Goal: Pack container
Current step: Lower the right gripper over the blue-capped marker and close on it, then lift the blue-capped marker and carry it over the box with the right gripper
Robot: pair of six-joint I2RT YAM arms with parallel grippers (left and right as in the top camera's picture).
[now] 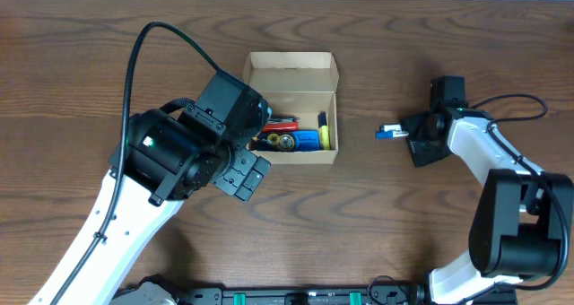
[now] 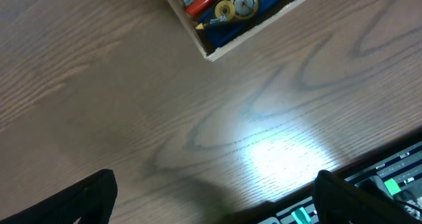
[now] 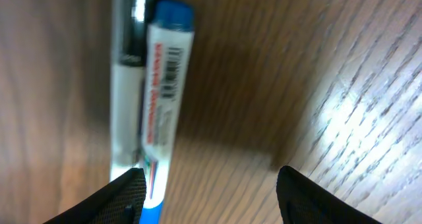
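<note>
The tan cardboard container (image 1: 293, 108) sits open at the table's middle, flap lid folded back, with a red tool, a chunky blue object, a yellow marker and a round gold-capped item inside. Its front corner shows in the left wrist view (image 2: 217, 33). My left gripper (image 2: 211, 197) is open and empty, over bare wood just in front left of the container. Two pens lie side by side right of the container (image 1: 389, 133): a white marker with a blue cap (image 3: 161, 85) and a clear black-tipped pen (image 3: 125, 85). My right gripper (image 3: 208, 197) is open, low over the table, its left finger beside the marker.
Dark wood table (image 1: 377, 215). A black rail with green lights runs along the front edge (image 2: 369, 184). Cables trail from both arms.
</note>
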